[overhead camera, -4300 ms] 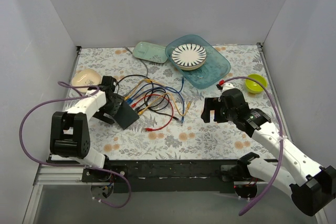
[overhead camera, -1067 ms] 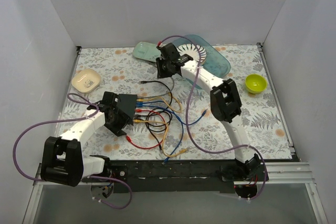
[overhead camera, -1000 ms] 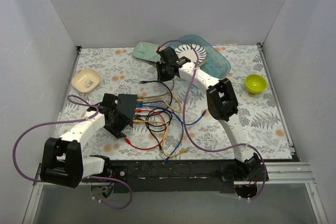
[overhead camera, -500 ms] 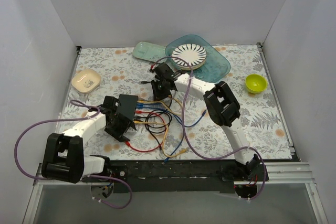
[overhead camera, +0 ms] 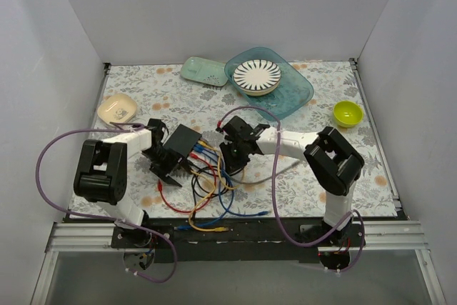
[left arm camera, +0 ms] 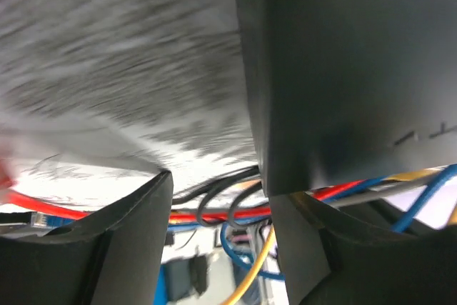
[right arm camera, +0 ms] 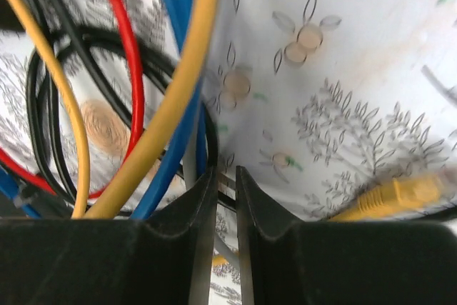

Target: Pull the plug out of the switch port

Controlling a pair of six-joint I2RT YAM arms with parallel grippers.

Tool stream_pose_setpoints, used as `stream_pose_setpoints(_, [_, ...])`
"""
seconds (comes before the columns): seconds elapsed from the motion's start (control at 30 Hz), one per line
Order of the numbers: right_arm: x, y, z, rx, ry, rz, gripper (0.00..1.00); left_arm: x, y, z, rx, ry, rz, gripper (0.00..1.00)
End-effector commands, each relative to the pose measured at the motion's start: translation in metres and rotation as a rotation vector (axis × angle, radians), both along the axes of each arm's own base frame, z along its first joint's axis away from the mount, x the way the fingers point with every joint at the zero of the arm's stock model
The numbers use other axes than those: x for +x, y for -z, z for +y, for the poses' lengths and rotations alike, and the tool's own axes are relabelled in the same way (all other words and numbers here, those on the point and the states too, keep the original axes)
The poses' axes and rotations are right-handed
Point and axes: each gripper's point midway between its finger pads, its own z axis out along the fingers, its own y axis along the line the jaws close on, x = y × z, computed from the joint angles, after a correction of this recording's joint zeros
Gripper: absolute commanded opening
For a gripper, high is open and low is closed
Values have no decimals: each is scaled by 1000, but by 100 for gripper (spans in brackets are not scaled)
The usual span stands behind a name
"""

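Observation:
The switch (overhead camera: 184, 138) is a flat black box, tilted up off the flowered cloth at mid left. Coloured cables (overhead camera: 207, 187) run from plugs (overhead camera: 201, 148) along its right edge into a tangle. My left gripper (overhead camera: 164, 163) is at the switch's left side. In the left wrist view its jaws (left arm camera: 218, 187) stand apart with cables showing through the gap, and the switch (left arm camera: 343, 69) lies against the right finger. My right gripper (overhead camera: 234, 156) is low in the tangle just right of the switch. Its jaws (right arm camera: 226, 176) are closed to a thin slit with thin cables crossing there.
A loose yellow plug (right arm camera: 393, 194) lies on the cloth right of my right fingers. A teal tray (overhead camera: 296, 94) holding a striped plate and a pale green dish (overhead camera: 203, 69) stand at the back. A lime bowl (overhead camera: 348, 113) is far right, a beige bowl (overhead camera: 118, 108) far left.
My right gripper has come from the back of the table down into the cables beside the switch. The cable tangle has slid toward the near edge. The left arm has folded back.

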Motion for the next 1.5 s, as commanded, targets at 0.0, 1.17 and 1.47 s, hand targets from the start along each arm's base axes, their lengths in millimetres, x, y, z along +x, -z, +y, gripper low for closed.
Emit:
stream_pose_setpoints(0.0, [-32,-5,-1,26,-19,59,25,80,28,10,113,137,-269,55])
stream_pose_setpoints(1.17, [107,-84,-50,15,272,-265,25,164,-80,24,290,19,-621,60])
stream_pose_setpoints(1.47, [140,-35,-8,24,271,-128,1,116,-10,28,298,18,-386,55])
